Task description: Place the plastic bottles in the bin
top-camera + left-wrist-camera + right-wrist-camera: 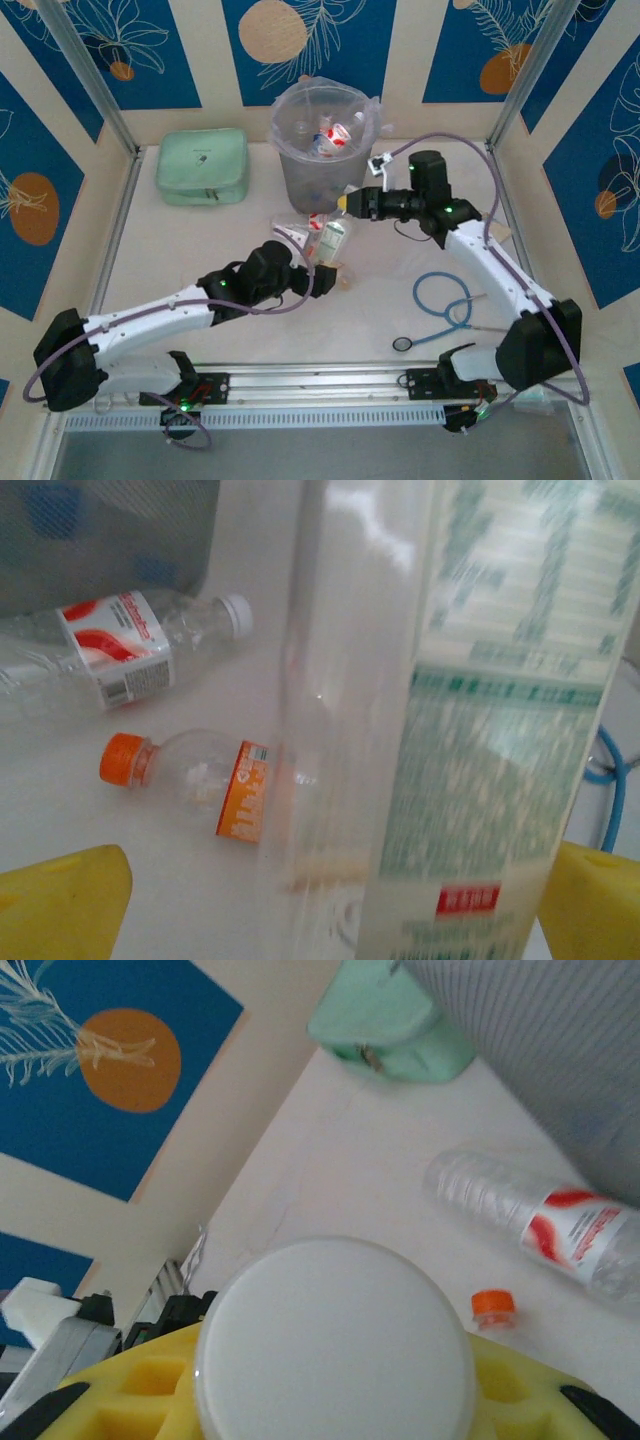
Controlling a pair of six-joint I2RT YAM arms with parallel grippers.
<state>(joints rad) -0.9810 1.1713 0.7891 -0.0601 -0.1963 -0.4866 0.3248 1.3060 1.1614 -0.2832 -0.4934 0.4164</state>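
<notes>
A clear bottle with a green label and white cap (333, 240) hangs just in front of the bin (322, 140). My right gripper (347, 203) is shut on its cap end; the white cap (335, 1345) sits between the yellow fingers. My left gripper (315, 268) stands open around the same bottle (470, 730), which looks blurred; the left finger (60, 900) is clear of it. A red-labelled bottle (110, 655) and an orange-capped bottle (190, 780) lie on the table by the bin's foot. Several bottles lie inside the bin.
A mint-green zip case (202, 165) lies left of the bin. A blue stethoscope (445, 305) lies at the right front of the table. The clear base of the orange-capped bottle lies near the left gripper. Patterned walls close in the table.
</notes>
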